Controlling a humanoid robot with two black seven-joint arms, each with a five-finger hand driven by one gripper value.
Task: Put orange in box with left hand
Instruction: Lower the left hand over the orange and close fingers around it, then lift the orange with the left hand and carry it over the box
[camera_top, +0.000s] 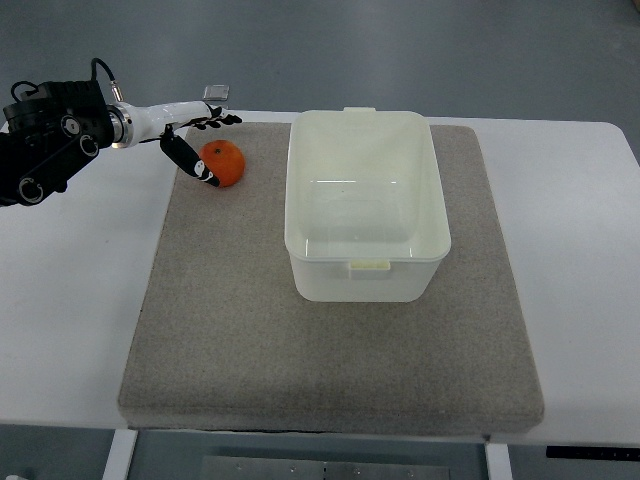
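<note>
White table fills most of the frame, with a grey floor band along the top edge and one grey mat laid across the table's middle.

At the upper left, the left arm comes in from the picture's left edge, its black housing lying over the table and a white wrist section reaching right toward the mat's upper left corner. The left hand sits at that corner with its fingers spread wide: the upper fingers stretch out rightward along the mat's top edge, while a lower finger angles down and right, its tip at the left side of the orange. Whether that tip touches the fruit cannot be told; the hand holds nothing.

One orange lies on the mat in the upper left, just beside the hand and left of the box, apart from it.

One translucent white box stands upright on the mat at centre, open at the top and with nothing in it.
</note>
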